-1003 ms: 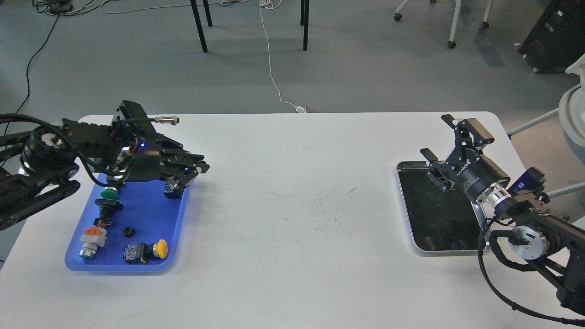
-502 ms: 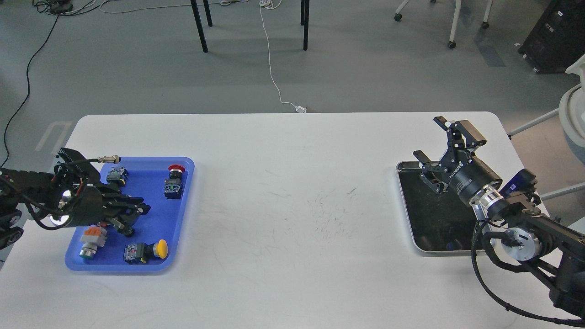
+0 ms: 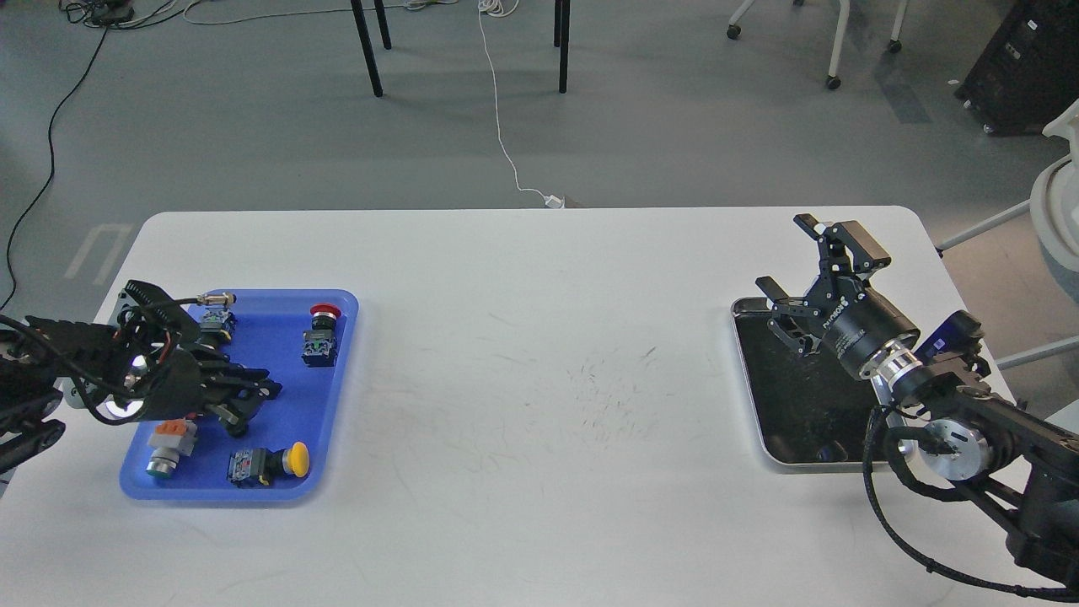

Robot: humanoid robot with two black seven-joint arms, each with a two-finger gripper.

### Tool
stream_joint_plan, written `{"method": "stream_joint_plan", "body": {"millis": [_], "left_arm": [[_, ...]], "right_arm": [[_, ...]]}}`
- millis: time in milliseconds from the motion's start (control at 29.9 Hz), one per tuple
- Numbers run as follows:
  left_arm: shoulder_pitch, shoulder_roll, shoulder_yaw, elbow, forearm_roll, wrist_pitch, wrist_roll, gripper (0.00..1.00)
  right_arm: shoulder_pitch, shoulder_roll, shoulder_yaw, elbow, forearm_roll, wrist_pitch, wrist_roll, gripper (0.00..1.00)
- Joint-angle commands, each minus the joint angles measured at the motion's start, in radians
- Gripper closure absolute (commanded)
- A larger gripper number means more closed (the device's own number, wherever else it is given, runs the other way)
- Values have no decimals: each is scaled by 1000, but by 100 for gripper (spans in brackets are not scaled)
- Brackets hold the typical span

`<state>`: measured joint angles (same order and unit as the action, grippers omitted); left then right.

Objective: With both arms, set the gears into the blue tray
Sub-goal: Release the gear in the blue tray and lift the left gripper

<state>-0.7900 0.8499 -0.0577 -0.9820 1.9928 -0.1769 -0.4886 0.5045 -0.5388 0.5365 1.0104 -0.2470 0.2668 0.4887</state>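
Over the blue tray (image 3: 324,421), left tool (image 3: 253,405); right tool (image 3: 813,270) spread.

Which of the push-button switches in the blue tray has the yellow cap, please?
The yellow-capped switch lying at the blue tray's near right corner; the others show red or green tops.

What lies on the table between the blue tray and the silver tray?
Nothing: in the head view the white table is bare between the blue tray and the silver tray, only scuff marks.
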Motion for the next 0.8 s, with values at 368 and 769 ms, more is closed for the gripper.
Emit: {"method": "stream_joint_plan", "body": {"millis": [368,769], "left_arm": [[-8,55,-241,-133,-401,39,0,16],[314,-124,-644,-287,-1344,39,0,3]], "right_arm": [[42,2,7,-1,0,-4,0,3],[37,69,14,-6,5,-6,0,1]]}}
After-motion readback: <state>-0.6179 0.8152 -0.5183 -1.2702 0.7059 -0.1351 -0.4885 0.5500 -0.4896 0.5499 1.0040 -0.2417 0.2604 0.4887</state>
